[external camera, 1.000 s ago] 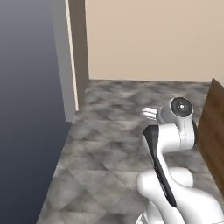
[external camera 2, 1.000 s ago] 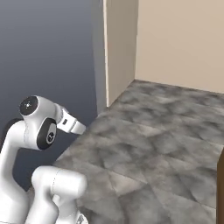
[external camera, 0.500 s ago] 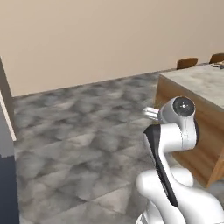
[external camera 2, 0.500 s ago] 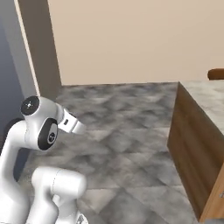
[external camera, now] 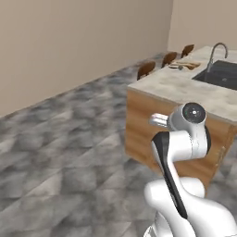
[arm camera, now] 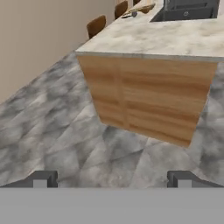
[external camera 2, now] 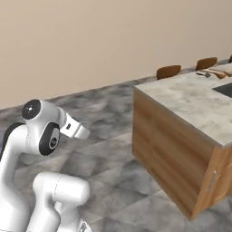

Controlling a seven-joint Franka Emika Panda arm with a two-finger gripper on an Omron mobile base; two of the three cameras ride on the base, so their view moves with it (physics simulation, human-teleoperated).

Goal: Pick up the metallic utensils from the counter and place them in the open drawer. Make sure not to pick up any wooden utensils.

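Note:
The counter (external camera: 180, 88) is a beige marble island top with orange-brown wood sides, at the right of both base views and across the top of the hand view (arm camera: 162, 37). A small cluster of utensils (external camera 2: 212, 72) lies at its far end, also seen in the left base view (external camera: 183, 66) and the hand view (arm camera: 139, 10). Tan and dark pieces show there, too small to tell apart. My gripper (arm camera: 112, 180) is open and empty, well short of the counter, over the floor. The open drawer is out of view.
A dark sink (external camera: 217, 74) with a grey tap (external camera: 216, 52) is set in the counter. Brown chairs (external camera: 146, 69) stand along its far side. Grey stone-patterned floor (external camera: 69, 152) lies between me and the island, with a beige wall (external camera 2: 90, 41) behind.
The whole picture has swung: the dark tall unit and the wall corner have left the views and the island counter has come in from the right. The arm keeps its pose, gripper still open.

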